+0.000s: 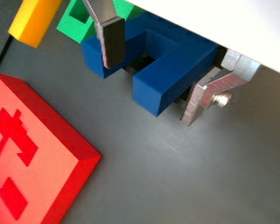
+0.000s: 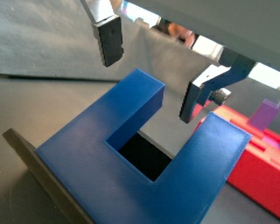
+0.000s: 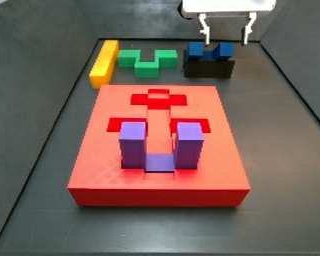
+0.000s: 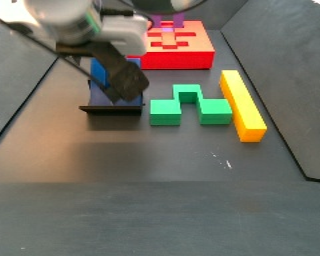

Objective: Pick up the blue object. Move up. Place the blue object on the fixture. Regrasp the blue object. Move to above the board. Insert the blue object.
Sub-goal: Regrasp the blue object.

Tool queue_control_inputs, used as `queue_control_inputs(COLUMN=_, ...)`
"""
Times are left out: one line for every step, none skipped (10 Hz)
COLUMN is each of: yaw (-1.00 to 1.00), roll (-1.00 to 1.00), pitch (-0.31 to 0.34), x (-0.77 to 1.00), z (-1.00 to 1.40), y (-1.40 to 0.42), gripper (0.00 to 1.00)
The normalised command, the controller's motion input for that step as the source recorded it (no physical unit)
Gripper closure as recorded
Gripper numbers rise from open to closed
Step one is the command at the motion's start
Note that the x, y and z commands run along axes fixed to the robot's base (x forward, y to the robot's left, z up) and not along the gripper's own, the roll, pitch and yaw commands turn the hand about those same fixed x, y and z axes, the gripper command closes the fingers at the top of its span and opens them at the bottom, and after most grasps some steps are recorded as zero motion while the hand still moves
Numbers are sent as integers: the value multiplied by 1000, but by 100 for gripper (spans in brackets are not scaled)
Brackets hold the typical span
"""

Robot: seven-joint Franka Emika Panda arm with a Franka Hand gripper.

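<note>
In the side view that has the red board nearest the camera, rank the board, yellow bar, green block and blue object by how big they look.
1. Red board, nearest the camera.
2. Yellow bar and green block: too alike to rank.
3. Blue object, on the fixture, partly hidden by the fixture itself.

yellow bar (image 3: 104,62), green block (image 3: 148,61), purple block (image 3: 163,146) upright in board

In a side view, the board (image 3: 156,165) lies at centre with a U-shaped block (image 3: 160,148) standing on it. At 11 o'clock lies a bar (image 3: 104,62), at 12 a stepped block (image 3: 148,61), and at 1 the fixture (image 3: 210,68) carries the U-shaped object (image 3: 210,50), the gripper (image 3: 226,33) directly above it.
</note>
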Motion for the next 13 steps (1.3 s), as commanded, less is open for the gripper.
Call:
queue_control_inputs(yaw=131, roll=554, pitch=-89, x=-106, z=160, y=0, gripper=0)
queue_control_inputs(yaw=160, roll=554, pitch=-131, x=-189, z=231, y=0, gripper=0)
queue_control_inputs(yaw=203, roll=523, pitch=-197, x=-229, z=194, y=11, gripper=0)
queue_control_inputs(yaw=277, roll=491, pitch=-363, x=-191, z=114, y=0, gripper=0)
queue_control_inputs(yaw=383, roll=440, pitch=-654, x=-211, z=34, y=-20, gripper=0)
queue_control_inputs(yaw=449, roll=486, pitch=-657, x=-86, z=63, y=0, gripper=0)
queue_control_inputs(yaw=426, roll=531, pitch=-523, x=0, z=234, y=0, gripper=0)
queue_control_inputs(yaw=397, roll=657, pitch=-349, x=0, z=280, y=0, gripper=0)
queue_control_inputs(yaw=397, roll=823, pitch=-146, x=100, z=314, y=0, gripper=0)
queue_control_inputs(yaw=363, roll=946, pitch=117, x=349, z=269, y=0, gripper=0)
queue_control_inputs(yaw=257, roll=889, pitch=463, x=526, z=134, y=0, gripper=0)
queue_control_inputs(yaw=91, roll=874, pitch=666, x=574, z=26, y=0, gripper=0)
queue_control_inputs(yaw=9, roll=949, pitch=771, x=543, z=0, y=0, gripper=0)
